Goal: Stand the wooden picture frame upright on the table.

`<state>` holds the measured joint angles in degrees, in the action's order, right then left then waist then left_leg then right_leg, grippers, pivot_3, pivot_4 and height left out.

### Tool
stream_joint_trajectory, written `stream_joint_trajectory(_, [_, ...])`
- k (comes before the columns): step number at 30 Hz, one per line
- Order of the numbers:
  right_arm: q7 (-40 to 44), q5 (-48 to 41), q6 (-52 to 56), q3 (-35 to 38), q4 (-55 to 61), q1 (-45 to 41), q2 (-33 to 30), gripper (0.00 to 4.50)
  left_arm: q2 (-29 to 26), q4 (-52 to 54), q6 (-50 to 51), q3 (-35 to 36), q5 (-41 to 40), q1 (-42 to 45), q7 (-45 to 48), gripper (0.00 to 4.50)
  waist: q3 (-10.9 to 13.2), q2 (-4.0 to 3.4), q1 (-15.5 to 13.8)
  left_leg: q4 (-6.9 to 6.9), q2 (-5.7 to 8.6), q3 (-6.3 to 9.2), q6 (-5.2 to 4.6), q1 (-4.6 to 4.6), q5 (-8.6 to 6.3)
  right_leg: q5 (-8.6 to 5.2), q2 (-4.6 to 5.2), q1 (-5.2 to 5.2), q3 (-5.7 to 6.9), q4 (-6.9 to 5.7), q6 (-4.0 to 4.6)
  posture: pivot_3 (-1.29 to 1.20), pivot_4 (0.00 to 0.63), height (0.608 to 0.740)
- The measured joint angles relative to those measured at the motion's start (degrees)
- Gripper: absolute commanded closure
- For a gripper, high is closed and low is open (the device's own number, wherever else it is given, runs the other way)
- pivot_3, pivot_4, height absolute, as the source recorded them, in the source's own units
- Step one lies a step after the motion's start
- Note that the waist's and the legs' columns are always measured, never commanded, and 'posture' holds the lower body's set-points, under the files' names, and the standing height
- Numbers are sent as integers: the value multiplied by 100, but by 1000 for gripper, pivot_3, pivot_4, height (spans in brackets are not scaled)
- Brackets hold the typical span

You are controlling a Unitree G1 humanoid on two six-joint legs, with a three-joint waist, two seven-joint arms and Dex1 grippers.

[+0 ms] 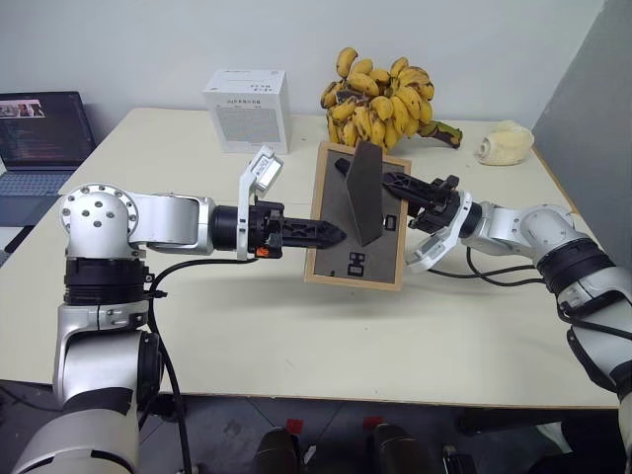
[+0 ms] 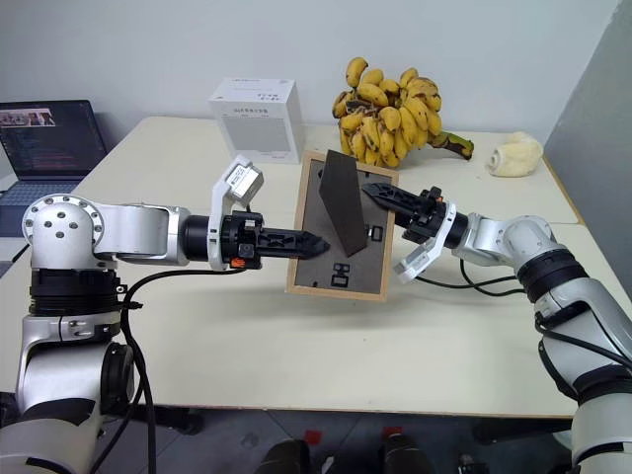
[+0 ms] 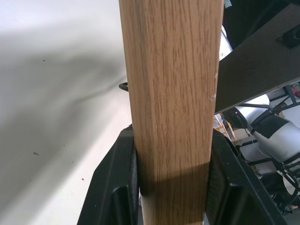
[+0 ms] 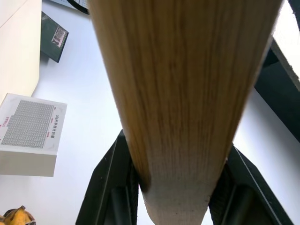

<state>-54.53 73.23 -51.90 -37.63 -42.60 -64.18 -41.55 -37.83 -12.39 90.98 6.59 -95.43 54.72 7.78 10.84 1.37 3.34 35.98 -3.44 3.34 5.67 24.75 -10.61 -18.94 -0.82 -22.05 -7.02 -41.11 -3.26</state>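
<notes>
Surface, one: cream tabletop with a seam across it, carrying everything listed below.

Banana bunch, one: lying at the far edge, right of centre.

Wooden picture frame, one: we are holding it in the air above the middle of the surface, back panel facing us, long axis running near to far and tilted, top edge away from us. The fold-out stand is sticking out from the back panel. The frame is sitting between our two claws, so both arms are equally near.

White box, one: standing at the far left, well apart from the frame.

Pale lumpy object, one: resting at the far right; we cannot tell what it is.

Left claw, one: clenched on the frame's left rail, fingers pressing both faces.

Right claw, one: its fingers are flanking the right rail; they are gripping it.

We are judging that the lower edge must tip down to the surface next.
</notes>
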Motion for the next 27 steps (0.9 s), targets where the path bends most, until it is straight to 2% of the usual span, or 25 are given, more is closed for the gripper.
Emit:
stream_joint_trajectory(8, [-14,-2,4,-5,62,1,-32,3154,-29,117,-37,-14,320,-23,357,3197,0,0,0,0,0,0,0,0,0,0,0,0,0,0,0,0,150,740])
stream_joint_trajectory(9, [-8,-2,7,-6,65,1,-32,3154,-27,133,-47,-13,360,-32,401,2520,0,0,0,0,0,0,0,0,0,0,0,0,0,0,0,0,150,740])
stream_joint_trajectory(14, [261,37,-23,-186,67,7,-41,3154,-27,389,-155,-48,921,-40,415,1499,0,0,0,0,0,0,0,0,0,0,0,1,0,0,0,0,150,740])
stream_joint_trajectory(19, [325,34,-22,-189,67,8,-45,3154,-39,599,-188,-51,1301,-44,808,1499,0,0,0,-1,0,0,0,0,0,0,0,1,0,1,0,0,150,740])
stream_joint_trajectory(22, [330,22,-22,-189,63,4,-31,3154,-230,1074,-542,-52,1717,-177,1266,1499,0,0,16,-3,-1,-1,0,0,0,0,-1,0,0,2,0,0,150,740])
stream_joint_trajectory(25, [321,8,-29,-191,-13,-10,-17,3154,-582,1825,-1158,-39,2261,-635,1969,1499,0,0,30,-5,-3,-2,1,0,1,0,0,0,1,3,0,0,150,740])
stream_joint_trajectory(27, [226,-16,-79,-206,-68,-41,45,3154,-1061,2745,-1777,320,2511,-1484,2862,1499,0,0,115,-12,-5,-12,2,0,0,-1,2,-5,-8,4,2,0,150,740])
